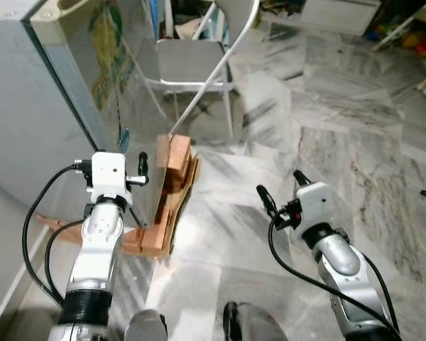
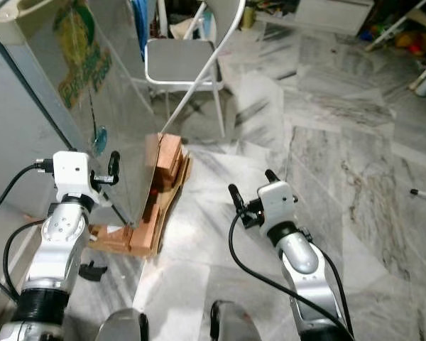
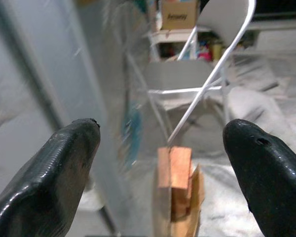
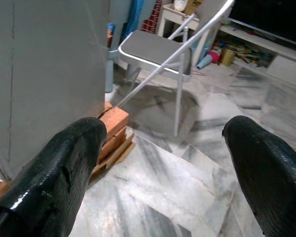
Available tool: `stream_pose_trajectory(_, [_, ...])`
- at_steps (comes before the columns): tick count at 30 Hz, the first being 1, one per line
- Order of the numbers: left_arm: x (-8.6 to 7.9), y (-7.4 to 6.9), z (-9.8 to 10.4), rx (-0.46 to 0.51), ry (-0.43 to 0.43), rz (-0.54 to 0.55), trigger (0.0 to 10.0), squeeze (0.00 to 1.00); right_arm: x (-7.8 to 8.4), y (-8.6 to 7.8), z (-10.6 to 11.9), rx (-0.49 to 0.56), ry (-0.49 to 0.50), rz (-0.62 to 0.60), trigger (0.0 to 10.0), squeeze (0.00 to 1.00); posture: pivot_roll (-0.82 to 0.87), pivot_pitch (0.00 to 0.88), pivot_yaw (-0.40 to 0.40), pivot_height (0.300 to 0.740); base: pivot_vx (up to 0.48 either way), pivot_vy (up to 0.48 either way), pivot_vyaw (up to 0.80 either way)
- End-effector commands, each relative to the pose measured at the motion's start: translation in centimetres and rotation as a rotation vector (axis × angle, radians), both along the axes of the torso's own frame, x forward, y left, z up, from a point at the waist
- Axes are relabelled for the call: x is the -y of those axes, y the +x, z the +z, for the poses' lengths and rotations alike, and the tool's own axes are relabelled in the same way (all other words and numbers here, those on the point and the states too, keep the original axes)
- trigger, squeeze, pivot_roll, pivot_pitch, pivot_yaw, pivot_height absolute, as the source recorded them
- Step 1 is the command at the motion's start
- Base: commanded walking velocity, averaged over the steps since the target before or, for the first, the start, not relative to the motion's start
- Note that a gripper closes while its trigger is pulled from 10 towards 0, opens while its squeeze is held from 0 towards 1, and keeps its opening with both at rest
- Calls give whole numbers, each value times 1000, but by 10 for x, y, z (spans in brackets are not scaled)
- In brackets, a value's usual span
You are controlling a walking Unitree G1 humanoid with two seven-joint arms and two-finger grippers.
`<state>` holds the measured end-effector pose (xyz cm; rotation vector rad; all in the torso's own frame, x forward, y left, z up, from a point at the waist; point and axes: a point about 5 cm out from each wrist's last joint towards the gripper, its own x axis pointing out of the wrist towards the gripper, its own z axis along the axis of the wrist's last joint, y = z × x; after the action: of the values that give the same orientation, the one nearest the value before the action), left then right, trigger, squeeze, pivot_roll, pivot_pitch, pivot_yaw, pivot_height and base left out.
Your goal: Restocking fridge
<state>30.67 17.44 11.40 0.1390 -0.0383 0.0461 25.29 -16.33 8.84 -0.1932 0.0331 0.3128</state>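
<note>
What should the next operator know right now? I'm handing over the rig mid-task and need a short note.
Left gripper: open, empty, raised close to the fridge corner.
Right gripper: open, empty, held over the marble floor.
The fridge stands on the robot's left, its base on stacked bricks. A folding chair is just beyond it.
Done: nothing in hand, no groceries visible.
Left: get the fridge open, fetch items, stock them.
</note>
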Motion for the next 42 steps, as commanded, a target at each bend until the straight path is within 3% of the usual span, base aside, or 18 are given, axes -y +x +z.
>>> stream_pose_trajectory(1, [-2, 5, -1, -6, 0, 17, 10000, 0, 3, -1, 3, 4, -3, -4, 10000, 0, 36, 124, -53, 740, 0, 0, 0])
stream_pose_trajectory(5, [-9, 16, 2, 9, 43, 75, 10000, 0, 2, -2, 4, 7, -5, -1, 10000, 0, 27, 126, -52, 740, 0, 0, 0])
stream_pose_trajectory(12, [-23, 25, 2, -12, 32, 160, 10000, 0, 5, -8, 4, 0, -10, -6, 10000, 0, 15, 131, -50, 740, 0, 0, 0])
stream_pose_trajectory(16, [-24, 26, -1, -16, 31, 159, 10000, 0, 5, -8, 5, -1, -11, -5, 10000, 0, 14, 132, -50, 740, 0, 0, 0])
stream_pose_trajectory(27, [-27, 48, 6, -11, 64, 206, 10000, 0, 4, -12, 8, 4, -24, 10, 10000, 0, -14, 132, -58, 740, 0, 0, 0])
stream_pose_trajectory(33, [-17, 56, 12, -8, 20, 131, 10000, 0, 5, -14, 9, 3, -27, 9, 10000, 0, -24, 129, -56, 740, 0, 0, 0])
stream_pose_trajectory(37, [29, 63, 23, 16, -5, -157, 10000, 0, 14, -25, -11, -121, -118, 6, 10000, 0, -12, 128, -58, 740, 0, 0, 0])
stream_pose_trajectory(38, [69, 61, 37, 49, -52, -344, 10000, 0, 24, -36, -25, -202, -153, -9, 10000, 0, -5, 128, -59, 740, 0, 0, 0])
stream_pose_trajectory(39, [69, 61, 37, 49, -52, -344, 10000, 0, 24, -36, -25, -202, -153, -9, 10000, 0, -5, 128, -59, 740, 0, 0, 0])
stream_pose_trajectory(40, [111, 52, 53, 97, -90, -509, 10000, 0, 32, -44, -34, -254, -161, -25, 10000, 0, 1, 127, -61, 740, 0, 0, 0])
stream_pose_trajectory(41, [129, 47, 62, 121, -110, -578, 10000, 0, 35, -46, -36, -270, -161, -33, 10000, 0, 1, 127, -61, 740, 0, 0, 0])
stream_pose_trajectory(42, [129, 47, 62, 121, -110, -578, 10000, 0, 35, -46, -36, -270, -161, -33, 10000, 0, 1, 127, -61, 740, 0, 0, 0])
